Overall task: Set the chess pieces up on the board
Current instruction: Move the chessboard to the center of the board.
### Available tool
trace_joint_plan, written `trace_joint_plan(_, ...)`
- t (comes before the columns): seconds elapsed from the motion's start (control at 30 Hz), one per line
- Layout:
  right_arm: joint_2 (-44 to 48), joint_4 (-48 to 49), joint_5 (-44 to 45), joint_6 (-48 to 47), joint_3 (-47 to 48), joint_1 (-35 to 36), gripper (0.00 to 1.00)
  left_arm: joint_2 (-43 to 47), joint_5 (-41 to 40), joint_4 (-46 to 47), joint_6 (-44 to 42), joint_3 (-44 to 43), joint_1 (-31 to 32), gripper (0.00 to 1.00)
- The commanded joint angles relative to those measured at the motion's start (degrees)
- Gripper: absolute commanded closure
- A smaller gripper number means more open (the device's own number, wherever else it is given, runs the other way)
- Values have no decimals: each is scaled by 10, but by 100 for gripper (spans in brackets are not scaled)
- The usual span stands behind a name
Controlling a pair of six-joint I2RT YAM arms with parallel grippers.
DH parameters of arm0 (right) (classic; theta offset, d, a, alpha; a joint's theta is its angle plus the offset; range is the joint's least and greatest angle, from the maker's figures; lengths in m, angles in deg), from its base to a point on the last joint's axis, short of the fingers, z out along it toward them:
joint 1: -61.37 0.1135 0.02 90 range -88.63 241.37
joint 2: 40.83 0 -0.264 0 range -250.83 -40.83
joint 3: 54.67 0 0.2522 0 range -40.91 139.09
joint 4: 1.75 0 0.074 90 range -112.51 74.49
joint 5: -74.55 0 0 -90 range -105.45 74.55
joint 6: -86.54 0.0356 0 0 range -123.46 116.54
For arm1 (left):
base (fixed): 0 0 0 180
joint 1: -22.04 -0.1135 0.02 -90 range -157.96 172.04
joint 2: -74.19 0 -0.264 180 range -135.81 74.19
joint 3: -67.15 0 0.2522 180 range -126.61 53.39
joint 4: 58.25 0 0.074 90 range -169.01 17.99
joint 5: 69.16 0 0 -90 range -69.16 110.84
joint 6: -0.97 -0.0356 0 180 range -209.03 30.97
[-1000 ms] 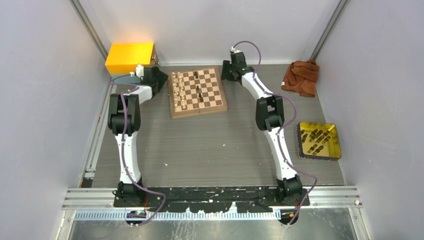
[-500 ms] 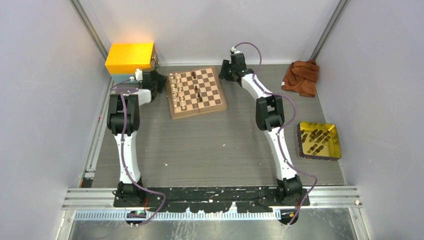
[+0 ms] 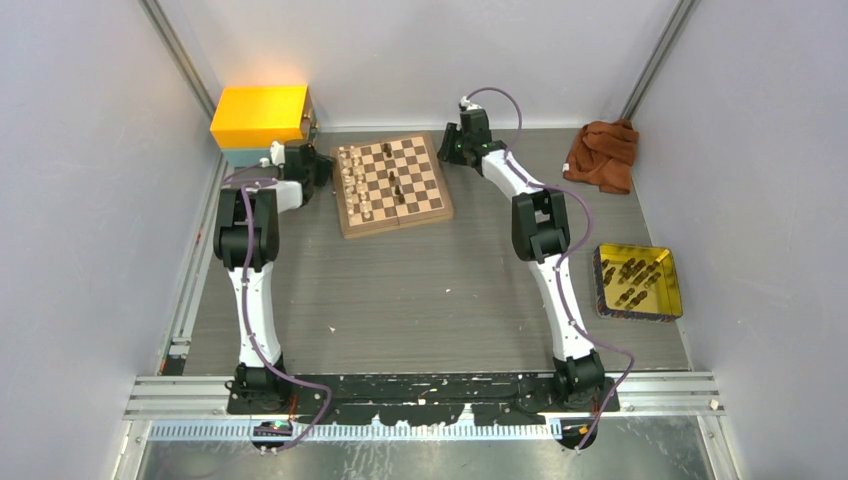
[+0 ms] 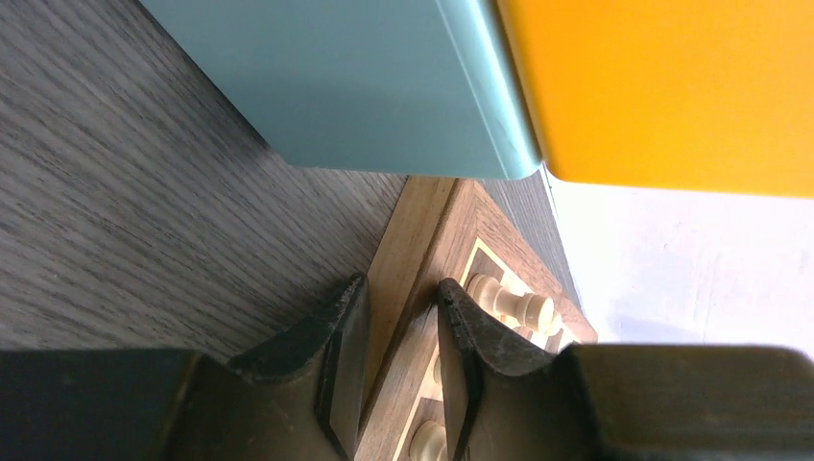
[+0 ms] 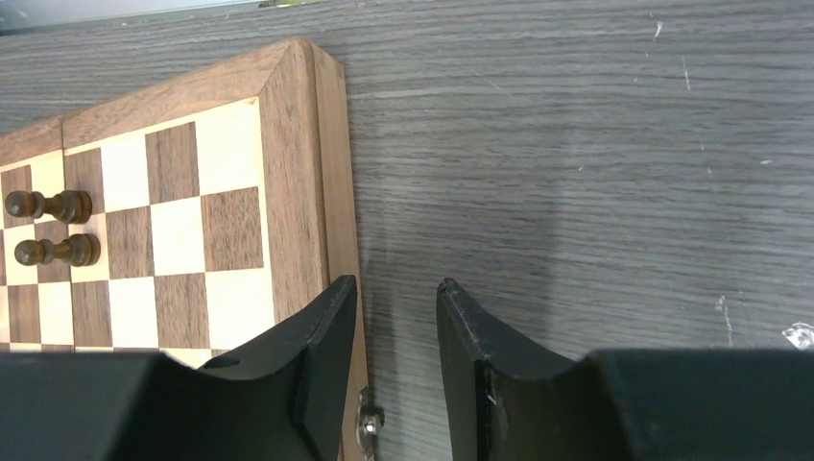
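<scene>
The board [image 3: 415,175] lies on the tabletop [image 3: 420,290] in the upper middle of the overhead view. Pale chess pieces [image 3: 352,185] are ranked along its left side, a few dark ones stand near its centre, and more dark ones lie in the yellow tray [image 3: 672,285] at right. The left hand [image 4: 398,288] straddles the board's left rim, fingers narrowly apart, and I cannot tell whether they pinch it; the right hand [image 5: 395,286], at the board's upper right corner, has its fingers spread, one over the rim, one over the tabletop.
</scene>
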Motion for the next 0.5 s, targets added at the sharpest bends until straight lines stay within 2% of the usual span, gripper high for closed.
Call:
trace_joint_plan(0.0,49,-7,-28,7,-27,16,58,-16,10,-38,-7,20,-1,68)
trace_joint_plan(0.47,113,44,-26,8,-108,18,54,-6,8,-51,-11,23,-1,68)
